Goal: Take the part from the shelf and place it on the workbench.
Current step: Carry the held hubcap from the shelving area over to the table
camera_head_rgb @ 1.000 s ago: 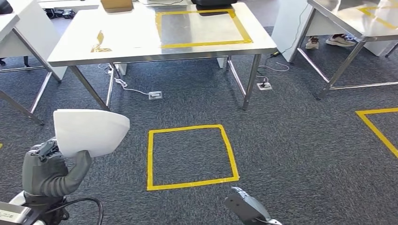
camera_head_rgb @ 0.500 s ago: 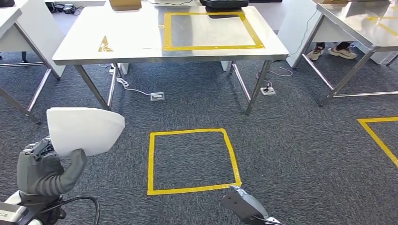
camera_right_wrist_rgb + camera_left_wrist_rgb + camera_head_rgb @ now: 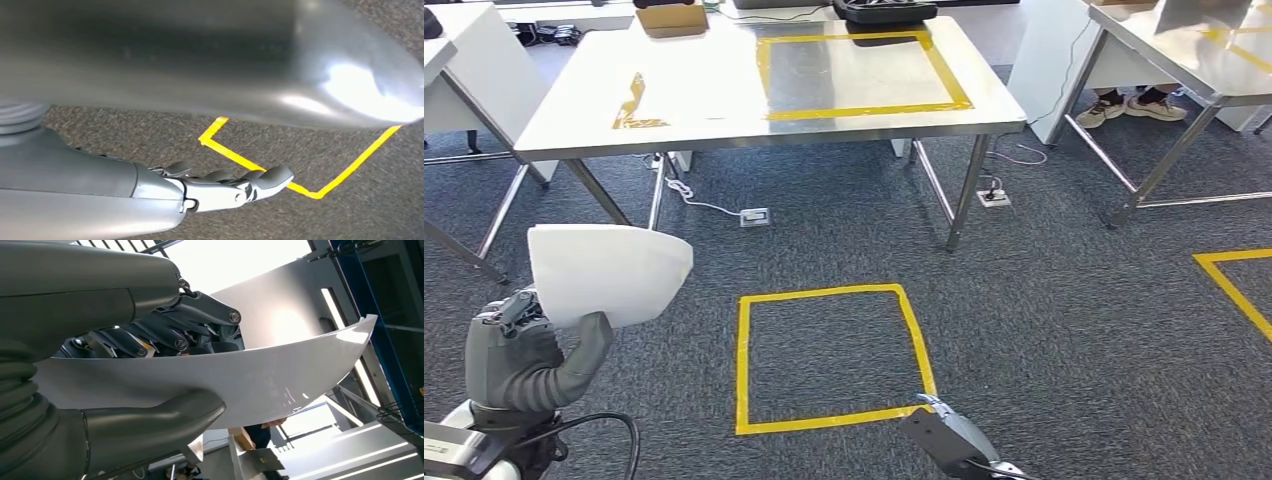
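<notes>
One white curved part (image 3: 610, 272) is pinched in the left hand (image 3: 524, 360), thumb under and fingers over, carried low over the carpet. Right hand (image 3: 949, 440) hangs with nothing in it, fingers loosely extended, I think. Carrying step: next, reach the steel workbench (image 3: 704, 95) ahead and set it down, perhaps in its yellow taped square (image 3: 864, 68). No containers of note.

A steel table (image 3: 724, 95) stands on grey carpet (image 3: 1044, 300). A square of yellow tape (image 3: 864, 70) marks its top, with a torn scrap of yellow tape (image 3: 632, 105) near the left side. A cardboard box (image 3: 671, 18) and a black object (image 3: 884, 10) sit at the far edge. On the carpet a yellow tape square (image 3: 829, 358) lies in front of the table, and a white socket (image 3: 755, 216) with its cable lies under it
</notes>
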Motion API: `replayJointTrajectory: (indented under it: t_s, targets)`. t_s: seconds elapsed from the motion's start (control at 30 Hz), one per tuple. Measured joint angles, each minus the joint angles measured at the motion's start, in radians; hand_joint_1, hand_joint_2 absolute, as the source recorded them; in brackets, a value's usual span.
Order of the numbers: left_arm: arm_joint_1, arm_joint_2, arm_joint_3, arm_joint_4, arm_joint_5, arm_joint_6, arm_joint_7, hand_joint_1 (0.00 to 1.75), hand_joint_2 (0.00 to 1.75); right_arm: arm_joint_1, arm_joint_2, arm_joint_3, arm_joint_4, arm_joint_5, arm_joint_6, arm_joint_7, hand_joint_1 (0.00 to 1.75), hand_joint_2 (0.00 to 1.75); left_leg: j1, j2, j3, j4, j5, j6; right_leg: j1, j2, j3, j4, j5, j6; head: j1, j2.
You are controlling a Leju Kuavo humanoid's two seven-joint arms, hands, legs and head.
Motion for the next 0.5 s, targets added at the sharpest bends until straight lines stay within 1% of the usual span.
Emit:
replayJointTrajectory:
  t_s: [0.03,0.07,0.1,0.13,0.17,0.2,0.23,0.27,0.3,0.33,0.37,0.4,0.43,0.47,0.5]
  targets:
    - [0.0,0.0,0.0,0.0,0.0,0.0,0.0,1.75,1.75,0.0,0.0,0.0,0.0,0.0,0.0,0.0,0.0,0.0,0.002,0.0,0.014,-0.052,0.044,-0.001,-0.001,0.001,0.01,0.0,-0.007,0.003,0.0,0.0]
    - [-0.001,0.0,0.0,0.0,0.0,-0.001,0.0,1.75,1.75,-0.001,0.0,0.0,0.0,0.0,0.0,0.0,0.0,0.0,0.003,0.001,0.037,-0.119,0.09,-0.001,-0.003,0.001,0.019,0.0,-0.015,0.007,0.0,0.0]
    - [-0.001,0.001,0.0,0.001,0.0,-0.001,0.0,1.75,1.75,-0.002,0.0,0.0,0.0,0.0,0.0,0.0,0.0,0.0,0.002,0.003,0.057,-0.181,0.117,0.001,-0.003,0.001,0.027,0.001,-0.021,0.013,-0.001,0.0]
    - [-0.002,0.001,0.0,0.002,0.0,-0.002,0.0,1.75,1.75,-0.003,0.0,0.0,0.0,0.0,0.0,0.0,0.0,0.0,0.0,0.004,0.071,-0.221,0.13,0.006,-0.003,0.001,0.031,0.0,-0.027,0.019,-0.001,0.0]
    - [-0.002,0.001,0.0,0.003,-0.001,-0.002,0.001,1.75,1.75,-0.005,0.0,0.0,0.001,-0.001,0.001,0.0,0.0,0.0,-0.001,0.005,0.075,-0.239,0.13,0.014,-0.002,0.001,0.034,0.0,-0.029,0.026,-0.002,0.0]
    - [-0.003,0.001,0.0,0.004,-0.001,-0.003,0.001,1.75,1.75,-0.006,0.0,0.001,0.001,-0.001,0.001,-0.001,0.0,0.0,-0.003,0.005,0.076,-0.242,0.124,0.024,-0.001,0.001,0.036,0.002,-0.029,0.033,-0.002,0.0]
    - [-0.003,0.002,0.0,0.004,-0.001,-0.004,0.002,1.75,1.75,-0.007,0.0,0.001,0.001,-0.001,0.002,-0.001,0.0,0.0,-0.002,0.003,0.081,-0.243,0.128,0.032,-0.001,0.0,0.037,0.005,-0.029,0.04,-0.001,0.0]
    - [-0.003,0.002,0.001,0.004,-0.002,-0.005,0.002,1.75,1.75,-0.008,0.0,0.002,0.001,-0.001,0.003,-0.002,0.0,0.0,0.0,0.002,0.087,-0.245,0.129,0.039,-0.002,0.0,0.037,0.015,-0.031,0.047,-0.001,0.0]
    - [-0.004,0.002,0.001,0.004,-0.004,-0.006,0.002,1.75,1.75,-0.01,0.001,0.002,0.001,-0.001,0.004,-0.003,0.0,0.0,0.001,0.001,0.095,-0.247,0.126,0.045,-0.002,0.001,0.028,0.036,-0.039,0.051,0.0,0.0]
    - [-0.004,0.002,0.001,0.003,-0.005,-0.007,0.002,1.75,1.75,-0.013,0.001,0.002,0.002,-0.001,0.006,-0.004,0.0,0.0,0.002,0.0,0.102,-0.248,0.122,0.051,-0.003,0.001,0.007,0.075,-0.055,0.055,0.0,0.0]
    - [-0.004,0.002,0.001,0.003,-0.006,-0.008,0.002,1.75,1.75,-0.014,0.002,0.003,0.002,-0.002,0.007,-0.007,0.0,0.0,0.002,0.0,0.107,-0.249,0.118,0.055,-0.003,0.001,-0.027,0.131,-0.078,0.058,0.0,0.0]
    - [-0.004,0.002,0.001,0.003,-0.007,-0.009,0.002,1.75,1.75,-0.014,0.002,0.003,0.003,-0.004,0.01,-0.01,0.0,0.0,0.001,0.0,0.111,-0.249,0.113,0.058,-0.003,0.001,-0.071,0.197,-0.104,0.061,0.0,0.0]
    - [-0.003,0.001,0.001,0.005,-0.008,-0.01,0.003,1.75,1.75,-0.013,0.002,0.003,0.005,-0.007,0.011,-0.013,0.0,0.0,0.0,-0.001,0.115,-0.249,0.107,0.059,-0.003,0.001,-0.113,0.254,-0.123,0.063,0.0,0.0]
    - [-0.002,0.001,0.001,0.006,-0.008,-0.01,0.004,1.75,1.75,-0.01,0.003,0.003,0.008,-0.01,0.012,-0.016,0.0,0.0,0.0,-0.002,0.121,-0.249,0.101,0.059,-0.003,0.001,-0.144,0.285,-0.124,0.063,0.0,0.0]
    - [-0.002,0.001,0.001,0.008,-0.008,-0.011,0.006,1.75,1.75,-0.008,0.003,0.004,0.01,-0.013,0.012,-0.018,0.0,0.0,0.0,-0.003,0.13,-0.249,0.094,0.058,-0.003,0.001,-0.156,0.279,-0.103,0.062,0.0,0.0]
